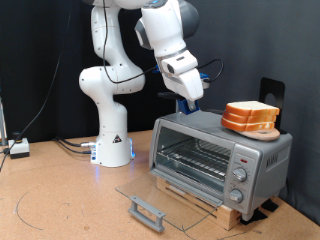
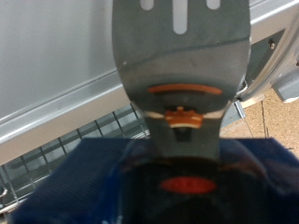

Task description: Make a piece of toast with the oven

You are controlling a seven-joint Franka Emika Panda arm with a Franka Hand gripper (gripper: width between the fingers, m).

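Oven [image 1: 215, 158] door open, lying flat at near edge, rack bare. Toast slices [image 1: 251, 117] stacked on oven roof, none loaded. Pincer [image 1: 190, 101] above roof's left end, clamped on a spatula [image 2: 182, 56].

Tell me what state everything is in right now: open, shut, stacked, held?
oven: door dropped fully open, wire rack bare.
bread slices: stacked on the oven's top, towards the exterior view's right.
spatula: extends from the end effector, above the oven.
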